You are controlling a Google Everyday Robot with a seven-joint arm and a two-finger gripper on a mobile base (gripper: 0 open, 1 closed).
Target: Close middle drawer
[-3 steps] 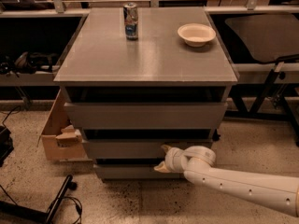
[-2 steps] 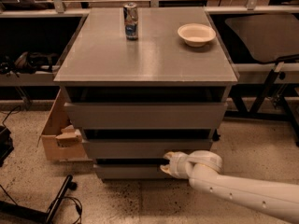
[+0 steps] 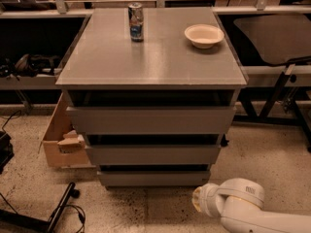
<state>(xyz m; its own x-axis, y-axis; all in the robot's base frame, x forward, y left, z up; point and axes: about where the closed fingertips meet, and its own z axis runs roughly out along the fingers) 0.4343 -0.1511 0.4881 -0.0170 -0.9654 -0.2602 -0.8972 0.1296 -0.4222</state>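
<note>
The grey cabinet (image 3: pixel 150 57) has three handle-less drawer fronts stacked under its top. The middle drawer (image 3: pixel 153 154) is the medium-width panel; none of its inner tray shows, and only a dark gap lies above it. The wider top drawer front (image 3: pixel 150 120) is above it and the narrowest bottom front (image 3: pixel 153 178) is below it. My gripper (image 3: pixel 197 200) is at the end of the white arm (image 3: pixel 243 208) at the lower right. It is in the air, in front of and higher than the bottom drawer, and touches no drawer.
A drink can (image 3: pixel 136 22) and a white bowl (image 3: pixel 204 35) stand on the cabinet top. An open cardboard box (image 3: pixel 63 140) sits on the floor left of the cabinet. A black stand leg and cables (image 3: pixel 60 210) lie at the lower left. Dark table frames (image 3: pixel 277 96) stand to the right.
My gripper was up against the drawer fronts near the lower drawers. It has drawn back up and to the right, away from the cabinet. The can and the bowl have not moved.
</note>
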